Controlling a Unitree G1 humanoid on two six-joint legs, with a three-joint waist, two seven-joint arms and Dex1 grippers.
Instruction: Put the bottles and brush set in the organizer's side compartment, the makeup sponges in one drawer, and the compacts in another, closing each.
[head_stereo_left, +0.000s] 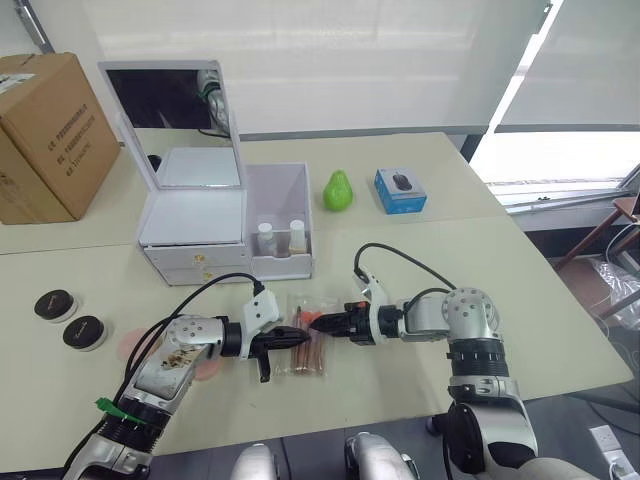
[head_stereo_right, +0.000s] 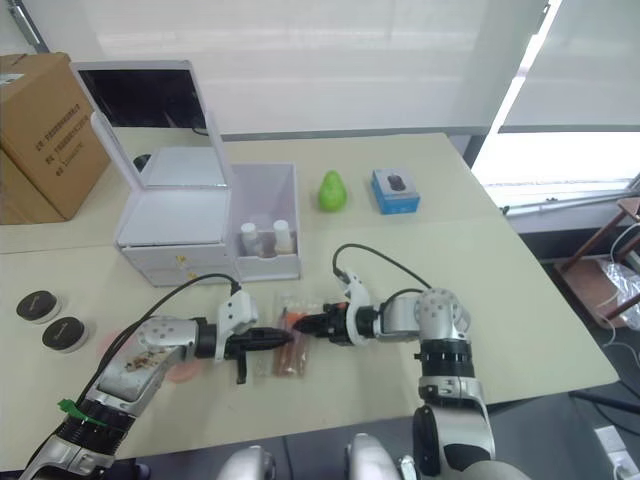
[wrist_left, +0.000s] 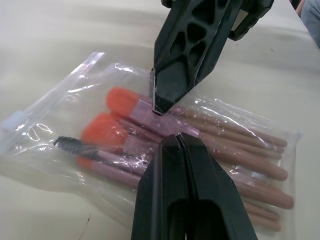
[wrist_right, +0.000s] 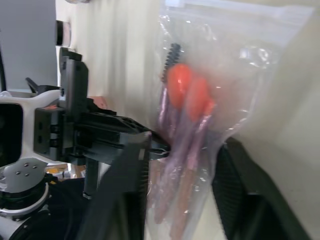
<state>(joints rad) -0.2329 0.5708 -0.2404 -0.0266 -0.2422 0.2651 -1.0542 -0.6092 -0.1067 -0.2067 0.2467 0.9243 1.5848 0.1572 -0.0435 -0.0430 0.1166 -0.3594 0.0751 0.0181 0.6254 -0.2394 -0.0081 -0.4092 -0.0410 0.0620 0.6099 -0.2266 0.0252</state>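
The brush set (head_stereo_left: 306, 350), pink-handled brushes with orange tips in a clear bag, lies flat on the table in front of the white organizer (head_stereo_left: 195, 235). My left gripper (head_stereo_left: 297, 341) is shut, its tips resting on the bag's middle (wrist_left: 125, 100); whether they pinch the film is unclear. My right gripper (wrist_right: 187, 142) is open, its fingers either side of the bag's bristle end. Two bottles (head_stereo_left: 280, 236) stand in the organizer's open side compartment (head_stereo_left: 283, 190). Two black compacts (head_stereo_left: 68, 318) sit at the left. A pink makeup sponge (head_stereo_left: 130, 347) lies beside my left arm.
The organizer's mirror lid (head_stereo_left: 170, 100) stands open. A cardboard box (head_stereo_left: 40, 130) is at the far left. To the organizer's right sit a green pear-shaped object (head_stereo_left: 338, 190) and a blue box (head_stereo_left: 400, 190).
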